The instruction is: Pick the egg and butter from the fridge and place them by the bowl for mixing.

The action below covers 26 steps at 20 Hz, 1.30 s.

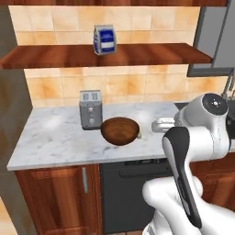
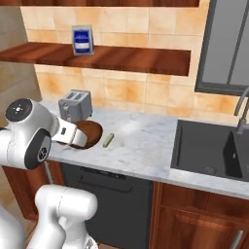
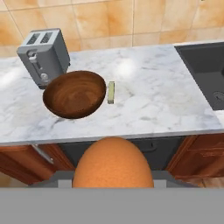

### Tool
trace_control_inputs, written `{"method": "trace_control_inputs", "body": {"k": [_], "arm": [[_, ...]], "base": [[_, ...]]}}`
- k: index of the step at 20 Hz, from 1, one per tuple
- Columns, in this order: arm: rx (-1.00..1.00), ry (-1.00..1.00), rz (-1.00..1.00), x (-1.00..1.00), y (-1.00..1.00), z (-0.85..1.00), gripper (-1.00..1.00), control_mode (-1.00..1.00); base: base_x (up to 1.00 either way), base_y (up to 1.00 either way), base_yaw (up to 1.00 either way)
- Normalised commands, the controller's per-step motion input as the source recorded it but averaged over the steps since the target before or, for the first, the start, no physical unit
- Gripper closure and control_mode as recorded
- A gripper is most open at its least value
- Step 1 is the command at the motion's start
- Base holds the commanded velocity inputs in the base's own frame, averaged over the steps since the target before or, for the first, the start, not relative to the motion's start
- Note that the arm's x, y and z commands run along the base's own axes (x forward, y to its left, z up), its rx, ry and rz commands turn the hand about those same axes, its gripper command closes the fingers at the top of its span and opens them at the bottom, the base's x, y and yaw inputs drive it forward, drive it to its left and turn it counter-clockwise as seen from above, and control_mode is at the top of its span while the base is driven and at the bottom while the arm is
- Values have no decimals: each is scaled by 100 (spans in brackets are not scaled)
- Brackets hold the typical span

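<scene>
A smooth orange-brown egg [image 3: 113, 162] sits close at the bottom of the hand view, between the jaws, and hides the fingertips. My gripper [image 1: 159, 125] is shut on it and hangs in front of the counter's front edge, right of the dark brown wooden bowl [image 1: 120, 131] [image 2: 86, 134] [image 3: 75, 93]. The pale yellow stick of butter [image 3: 111, 92] [image 2: 108, 140] lies flat on the marble just right of the bowl. The fridge is out of view.
A silver two-slot toaster [image 1: 90, 109] [image 3: 43, 56] stands behind the bowl on the left. A dark sink [image 2: 209, 148] with a faucet lies at the right. A blue and white carton [image 1: 104, 40] rests on the wooden shelf above.
</scene>
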Motion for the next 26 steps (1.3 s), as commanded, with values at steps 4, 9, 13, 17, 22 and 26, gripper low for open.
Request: {"method": "trace_control_inputs", "body": {"k": [4, 9, 13, 17, 22, 26], "arm": [[0, 0, 0, 0, 0, 0, 100, 100], [0, 0, 0, 0, 0, 0, 100, 100], [0, 0, 0, 0, 0, 0, 100, 100], [0, 0, 0, 0, 0, 0, 100, 100], [0, 0, 0, 0, 0, 0, 100, 100], [0, 0, 0, 0, 0, 0, 100, 100]], "base": [[35, 18, 2], [48, 24, 0], [55, 30, 0], [48, 38, 0], [43, 31, 0], [15, 11, 0]]}}
